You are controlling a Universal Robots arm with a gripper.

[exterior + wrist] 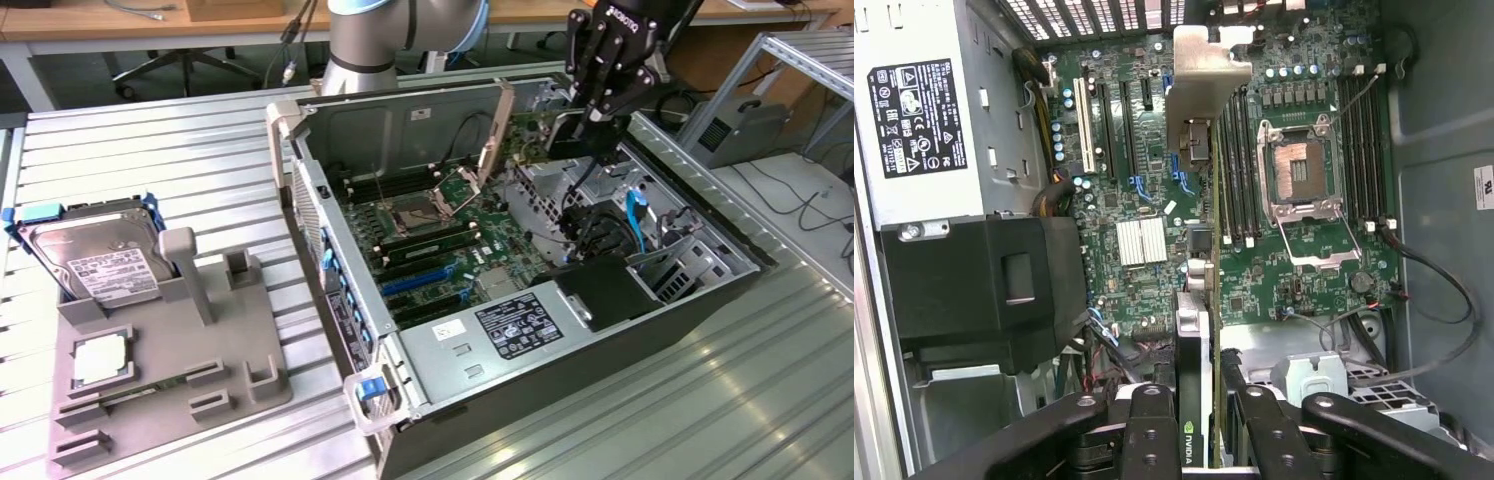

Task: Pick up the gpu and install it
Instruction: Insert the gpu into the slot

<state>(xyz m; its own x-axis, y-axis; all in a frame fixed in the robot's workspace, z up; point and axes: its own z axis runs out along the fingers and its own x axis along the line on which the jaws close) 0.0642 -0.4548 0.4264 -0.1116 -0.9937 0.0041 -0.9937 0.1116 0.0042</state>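
The ribbed metal surface (160, 150) carried an open computer case (350, 135) lying on its side, with the base of the robot arm (363, 45) standing behind it. At the exterior view's left, well apart from the case, sat a grey holder tray (200, 340). A silver hard drive (100, 262) with a white label rested at the tray's far end.

Inside the case the green motherboard (447, 240) lay exposed, its processor socket (1304, 180) open. The grey power supply (521, 325) sat at the near end of the case, beside a black shroud (984, 290).

The gripper (1206, 430) hung over the far end of the case, at the exterior view's right. Its jaws were drawn in narrow and clamped on the gpu (1192, 340), one black finger on each flat face of the card. The gpu was held on edge above the motherboard, running lengthwise between the expansion slots (1116, 120) and the memory slots (1239, 160). Its silver bracket (1204, 85) pointed away from the jaws toward the vented wall of the case. Whether the card's lower edge touched the board could not be told.
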